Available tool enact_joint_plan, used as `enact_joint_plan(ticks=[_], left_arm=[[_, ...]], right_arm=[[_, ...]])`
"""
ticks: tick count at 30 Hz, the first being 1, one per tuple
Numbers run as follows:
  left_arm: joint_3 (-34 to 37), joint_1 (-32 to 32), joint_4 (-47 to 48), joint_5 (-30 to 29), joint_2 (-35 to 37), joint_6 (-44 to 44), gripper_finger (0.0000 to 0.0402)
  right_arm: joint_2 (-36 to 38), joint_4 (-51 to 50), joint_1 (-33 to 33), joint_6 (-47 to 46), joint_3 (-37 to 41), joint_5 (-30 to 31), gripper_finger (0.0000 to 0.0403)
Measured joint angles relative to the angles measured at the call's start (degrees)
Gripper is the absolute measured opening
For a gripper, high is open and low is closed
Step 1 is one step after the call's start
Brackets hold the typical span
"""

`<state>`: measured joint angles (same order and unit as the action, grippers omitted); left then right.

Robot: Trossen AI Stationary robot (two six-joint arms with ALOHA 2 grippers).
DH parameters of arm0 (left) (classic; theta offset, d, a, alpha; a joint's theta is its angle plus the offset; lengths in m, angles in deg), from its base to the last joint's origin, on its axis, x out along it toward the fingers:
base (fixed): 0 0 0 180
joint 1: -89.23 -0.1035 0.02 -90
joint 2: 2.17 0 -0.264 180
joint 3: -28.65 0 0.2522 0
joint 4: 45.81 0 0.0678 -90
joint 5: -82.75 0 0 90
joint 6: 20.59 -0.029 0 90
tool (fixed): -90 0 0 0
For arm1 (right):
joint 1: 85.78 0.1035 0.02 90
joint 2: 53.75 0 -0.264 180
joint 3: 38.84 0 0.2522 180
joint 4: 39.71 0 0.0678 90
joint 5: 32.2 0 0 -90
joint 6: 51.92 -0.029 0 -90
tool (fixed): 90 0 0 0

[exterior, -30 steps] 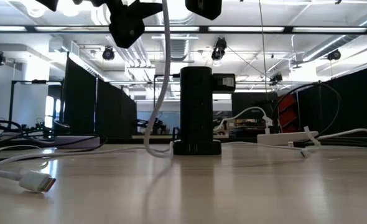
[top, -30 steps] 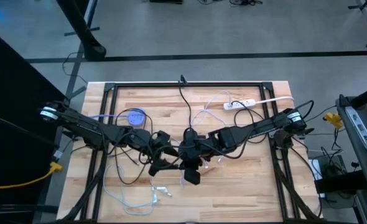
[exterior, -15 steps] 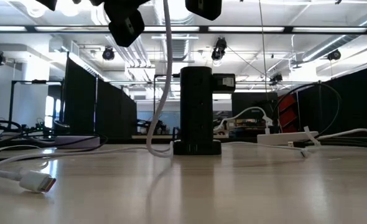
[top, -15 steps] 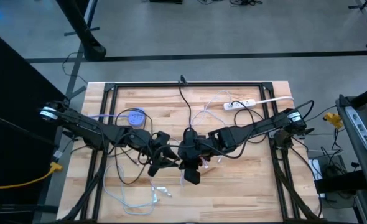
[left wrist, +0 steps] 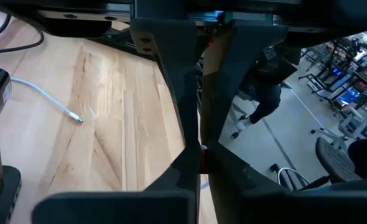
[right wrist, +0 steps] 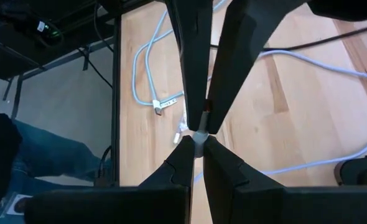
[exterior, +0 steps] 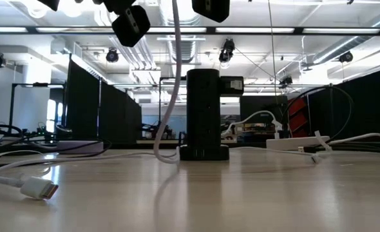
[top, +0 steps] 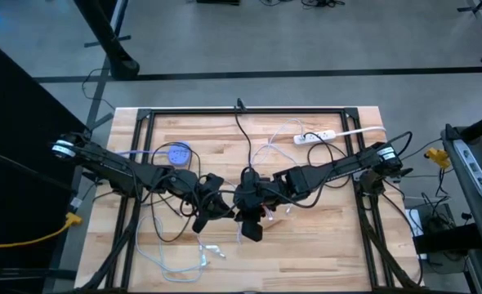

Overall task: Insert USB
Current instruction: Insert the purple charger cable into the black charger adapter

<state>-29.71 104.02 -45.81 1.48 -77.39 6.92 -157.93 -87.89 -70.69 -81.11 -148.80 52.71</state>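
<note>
My right gripper (right wrist: 196, 140) is pinched on a thin white USB cable (exterior: 171, 96), holding it just above the upright black tower-shaped charging hub (exterior: 203, 113) at table centre. The cable hangs nearly straight down beside the hub. My left gripper (top: 202, 219), fingers just closed on the same cable's end, hovers just left of the hub.

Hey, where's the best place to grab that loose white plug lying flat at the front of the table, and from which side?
Probably grip the white plug by its blocky housing, across the narrow sides, coming straight down from above. It lies flat on the table, its cable trailing off one end, so avoid that end.
</note>
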Motion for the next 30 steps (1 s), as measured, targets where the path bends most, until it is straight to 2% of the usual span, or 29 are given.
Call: enact_joint_plan(ticks=[3,7,13,16,18,21,23,26,30], left_arm=[[-0.02,0.00,0.09,0.28,0.06,-0.07,0.0004],[-0.04,0.04,0.21,0.18,0.15,-0.05,0.0003],[-0.04,-0.02,1.49,-1.91,1.26,-0.19,0.0003],[-0.02,-0.07,2.44,-3.84,2.74,-1.05,0.0003],[0.02,-0.07,2.60,-4.63,4.06,-2.02,0.0003],[0.02,-0.05,2.44,-5.59,6.93,-3.35,0.0003],[0.07,-0.04,2.41,-6.85,9.07,-5.27,0.0003],[0.40,0.02,2.08,-10.24,12.82,-7.82,0.0003],[1.76,0.10,-3.70,-15.34,17.51,-11.49,0.0003]], right_arm=[[0.00,0.69,0.06,0.99,0.02,0.05,0.0012],[0.00,1.96,0.15,0.63,0.04,0.17,0.0058],[0.31,1.90,0.00,-3.82,0.04,0.64,0.0121],[1.69,0.85,-0.01,-6.40,0.03,1.62,0.0137],[3.12,-1.30,0.21,-9.72,-0.04,4.41,0.0139],[5.72,-5.53,1.08,-12.17,-0.04,10.68,0.0135],[7.53,-6.91,2.50,-12.05,-0.04,17.44,0.0127],[10.33,-5.88,6.18,-9.91,-0.04,31.22,0.0115],[11.39,0.55,12.20,-2.38,-0.07,52.57,0.0100]])
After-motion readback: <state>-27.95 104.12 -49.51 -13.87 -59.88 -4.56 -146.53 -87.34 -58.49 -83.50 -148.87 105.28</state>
